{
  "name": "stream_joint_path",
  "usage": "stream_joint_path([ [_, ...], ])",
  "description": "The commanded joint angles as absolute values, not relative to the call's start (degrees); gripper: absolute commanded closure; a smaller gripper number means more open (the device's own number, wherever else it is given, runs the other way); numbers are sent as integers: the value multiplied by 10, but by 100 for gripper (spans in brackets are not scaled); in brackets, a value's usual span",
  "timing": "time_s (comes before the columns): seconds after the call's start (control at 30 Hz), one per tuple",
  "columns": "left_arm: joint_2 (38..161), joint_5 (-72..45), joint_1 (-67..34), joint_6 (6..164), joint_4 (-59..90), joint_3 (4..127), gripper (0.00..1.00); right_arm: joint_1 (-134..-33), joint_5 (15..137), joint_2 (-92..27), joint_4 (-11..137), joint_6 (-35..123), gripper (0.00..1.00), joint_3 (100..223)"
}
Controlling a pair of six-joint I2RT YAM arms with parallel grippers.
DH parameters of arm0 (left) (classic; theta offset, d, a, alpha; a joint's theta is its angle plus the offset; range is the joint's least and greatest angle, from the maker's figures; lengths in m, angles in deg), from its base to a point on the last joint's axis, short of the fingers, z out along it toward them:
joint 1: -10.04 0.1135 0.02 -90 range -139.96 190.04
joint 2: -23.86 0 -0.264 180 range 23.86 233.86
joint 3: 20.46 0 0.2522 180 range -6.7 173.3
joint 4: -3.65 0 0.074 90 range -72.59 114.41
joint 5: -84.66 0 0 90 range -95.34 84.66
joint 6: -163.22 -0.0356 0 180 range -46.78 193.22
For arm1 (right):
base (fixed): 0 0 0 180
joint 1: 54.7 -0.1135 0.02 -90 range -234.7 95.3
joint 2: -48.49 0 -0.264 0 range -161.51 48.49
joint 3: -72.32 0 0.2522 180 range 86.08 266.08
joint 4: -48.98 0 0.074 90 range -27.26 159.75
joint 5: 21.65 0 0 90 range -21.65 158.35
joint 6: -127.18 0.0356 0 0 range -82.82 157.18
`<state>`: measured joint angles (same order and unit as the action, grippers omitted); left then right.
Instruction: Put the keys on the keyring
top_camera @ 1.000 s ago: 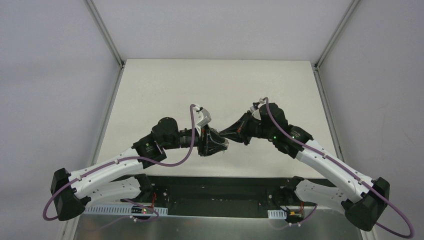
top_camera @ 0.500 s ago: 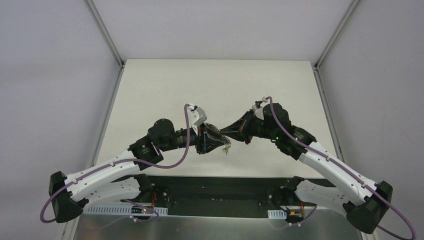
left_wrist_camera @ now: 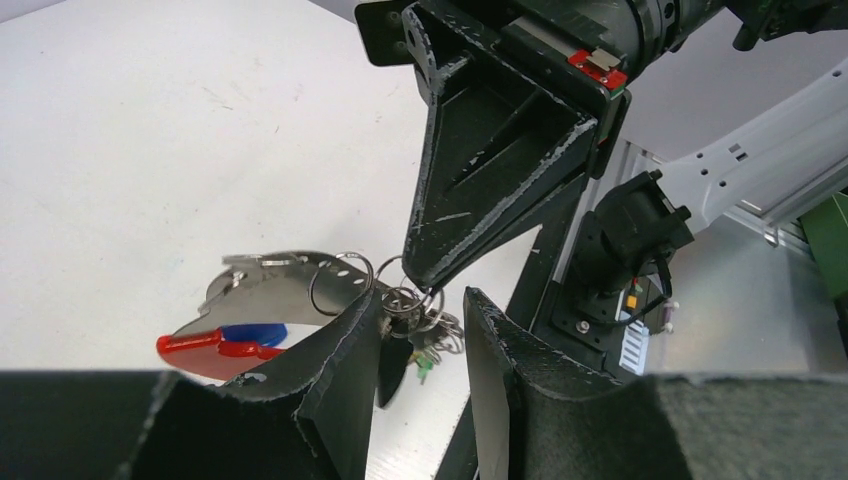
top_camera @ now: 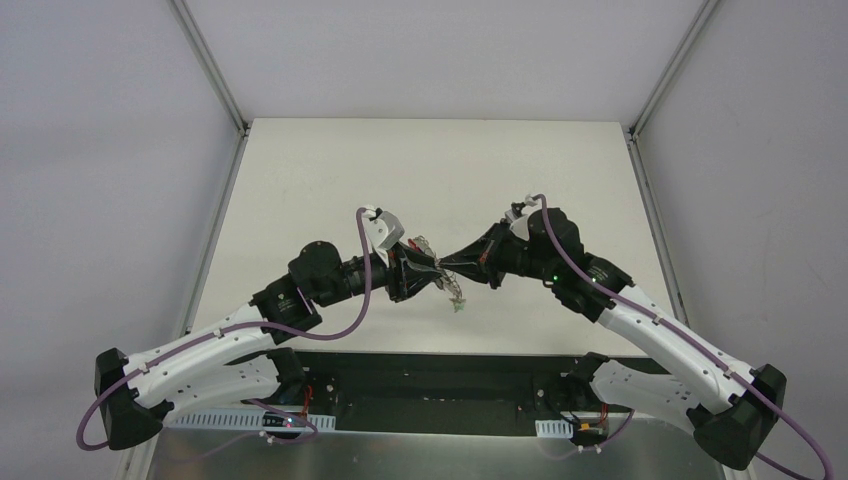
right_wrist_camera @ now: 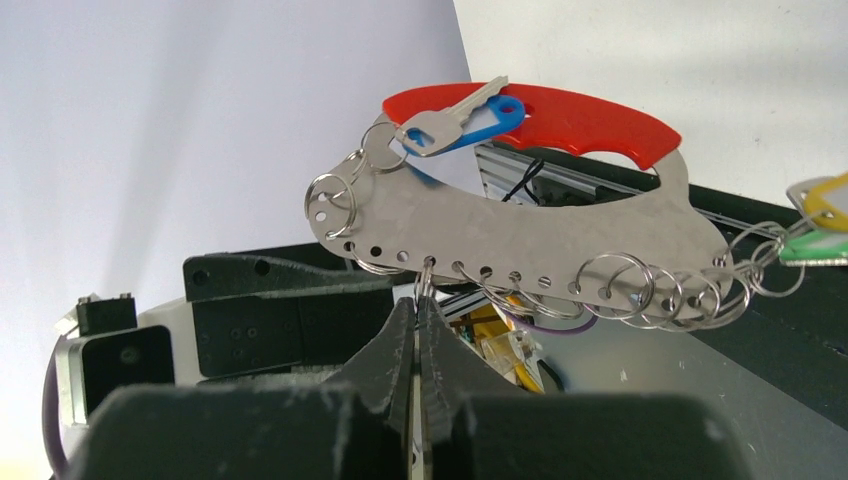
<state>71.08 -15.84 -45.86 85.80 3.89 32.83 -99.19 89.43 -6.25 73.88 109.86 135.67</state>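
Note:
The keyring (right_wrist_camera: 520,230) is a silvery plate with a curved red section, a row of holes and several split rings. It is held in the air above the table. My right gripper (right_wrist_camera: 418,305) is shut on a small ring (right_wrist_camera: 427,278) that hangs from one hole. A blue-headed key (right_wrist_camera: 450,122) sits on a ring at one end, and yellow (right_wrist_camera: 825,200) and green (right_wrist_camera: 815,245) heads show at the other. My left gripper (left_wrist_camera: 421,292) has its jaws apart. The ring cluster, a black-headed key (left_wrist_camera: 392,360) and a green one (left_wrist_camera: 424,368) hang in the gap against its left finger. The keyring (left_wrist_camera: 265,290) lies outside that finger.
Both grippers meet over the near middle of the white table (top_camera: 430,170), with keys (top_camera: 456,300) dangling beneath them. A black base strip (top_camera: 440,380) runs along the near edge. Metal frame posts (top_camera: 210,70) border the table, and purple cables loop off both arms.
The left gripper has moved toward the far side and lifted a little, and the right gripper has risen slightly. The bunch of keys now hangs in plain sight below the two grippers.

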Motion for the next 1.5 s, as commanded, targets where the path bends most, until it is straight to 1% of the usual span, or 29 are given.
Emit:
stream_joint_path([
  [0.0,705,-137,-460,846,15,324,65,-997,924,-42,679,1156,100,1350],
  [0.57,664,-95,-460,827,51,318,65,-1006,936,-25,640,1171,100,1344],
  [1.17,666,-60,-459,811,52,327,65,-1028,960,-23,630,1166,100,1348],
  [1.47,662,-58,-460,806,48,324,65,-1029,949,-7,643,1150,100,1350],
])
